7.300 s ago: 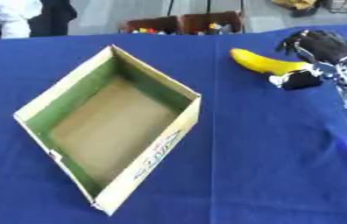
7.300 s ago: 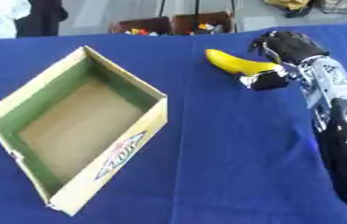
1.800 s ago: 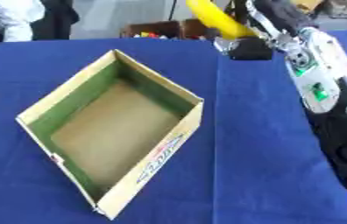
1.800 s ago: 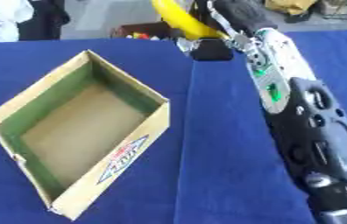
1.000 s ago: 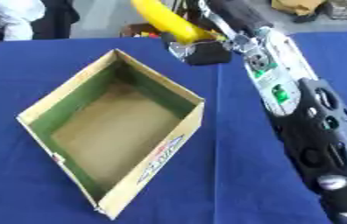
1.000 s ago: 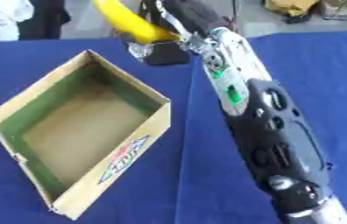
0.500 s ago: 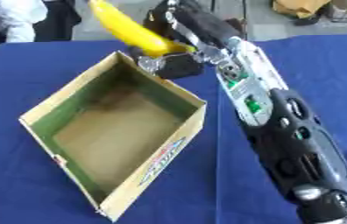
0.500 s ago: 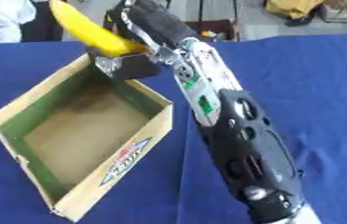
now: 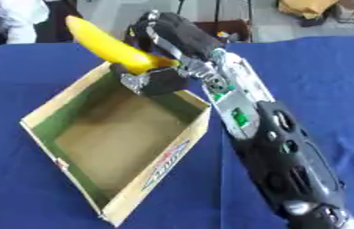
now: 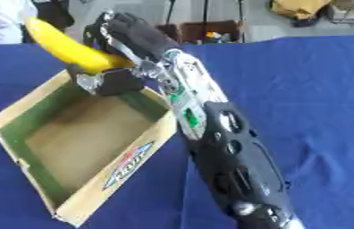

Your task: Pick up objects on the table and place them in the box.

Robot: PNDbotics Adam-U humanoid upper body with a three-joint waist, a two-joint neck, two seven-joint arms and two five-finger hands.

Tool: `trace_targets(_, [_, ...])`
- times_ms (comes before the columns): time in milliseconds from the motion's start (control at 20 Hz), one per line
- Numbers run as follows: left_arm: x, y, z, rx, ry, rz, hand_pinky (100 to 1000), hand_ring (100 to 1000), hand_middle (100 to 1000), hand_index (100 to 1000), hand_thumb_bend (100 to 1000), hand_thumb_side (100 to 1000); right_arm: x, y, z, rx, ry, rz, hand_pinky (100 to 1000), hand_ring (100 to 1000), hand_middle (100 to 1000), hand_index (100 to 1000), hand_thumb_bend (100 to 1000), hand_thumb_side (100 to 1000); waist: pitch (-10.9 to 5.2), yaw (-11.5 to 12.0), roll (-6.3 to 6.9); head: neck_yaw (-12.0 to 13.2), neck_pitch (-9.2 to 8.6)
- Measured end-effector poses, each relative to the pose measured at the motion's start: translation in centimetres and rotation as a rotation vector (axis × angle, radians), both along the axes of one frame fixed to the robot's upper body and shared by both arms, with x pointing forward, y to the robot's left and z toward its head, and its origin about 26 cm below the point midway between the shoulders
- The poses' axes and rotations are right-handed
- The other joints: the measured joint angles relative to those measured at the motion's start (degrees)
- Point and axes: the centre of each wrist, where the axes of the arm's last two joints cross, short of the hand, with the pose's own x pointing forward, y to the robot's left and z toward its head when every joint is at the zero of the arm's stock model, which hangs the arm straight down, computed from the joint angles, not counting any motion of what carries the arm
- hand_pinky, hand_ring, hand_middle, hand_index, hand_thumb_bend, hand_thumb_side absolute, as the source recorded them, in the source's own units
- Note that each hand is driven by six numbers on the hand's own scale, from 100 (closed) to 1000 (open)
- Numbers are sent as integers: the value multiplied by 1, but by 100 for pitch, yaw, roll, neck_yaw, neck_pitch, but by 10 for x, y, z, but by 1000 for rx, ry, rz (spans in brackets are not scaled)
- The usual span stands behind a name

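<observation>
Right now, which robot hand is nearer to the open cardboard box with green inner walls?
Right. The right robot hand hangs over the cardboard box's far corner, curled round the yellow banana. The left one shows in neither view.

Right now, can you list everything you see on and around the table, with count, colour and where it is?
Yellow banana: one, yellow, held in the air above the far corner of the box.
Open cardboard box: one, tan with green inner walls, on the left half of the table, nothing inside.
Blue tablecloth: one, blue, covering the table.
Crates: dark, past the far edge, holding small coloured items.
Person's white sleeve: one, upper left corner.
Right hand: one, black and silver, curled round the banana.
Left hand: not in view.
</observation>
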Motion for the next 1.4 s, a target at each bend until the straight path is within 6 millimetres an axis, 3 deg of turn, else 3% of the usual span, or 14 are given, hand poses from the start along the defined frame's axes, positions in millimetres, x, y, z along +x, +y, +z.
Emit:
trace_targets(750, [0, 0, 1, -2, 0, -3, 686, 719, 834, 886, 100, 865, 21, 13, -44, -195, 78, -38, 462, 509, 385, 595, 100, 635, 0, 19, 0, -25, 0])
trace_targets(1000, [0, 0, 1, -3, 1, -3, 687, 719, 835, 886, 100, 867, 23, 15, -47, -240, 64, -36, 494, 545, 424, 636, 120, 612, 0, 19, 0, -28, 0])
trace_targets(1050, [0, 0, 1, -3, 1, -4, 687, 719, 835, 886, 100, 867, 23, 15, -47, -246, 61, -32, 513, 562, 443, 664, 264, 618, 0, 19, 0, -28, 0])
trace_targets(1400, [0, 0, 1, -3, 2, -4, 687, 718, 835, 885, 100, 866, 21, 15, -47, -275, 54, -9, 564, 652, 541, 733, 491, 608, 0, 14, 0, -28, 1])
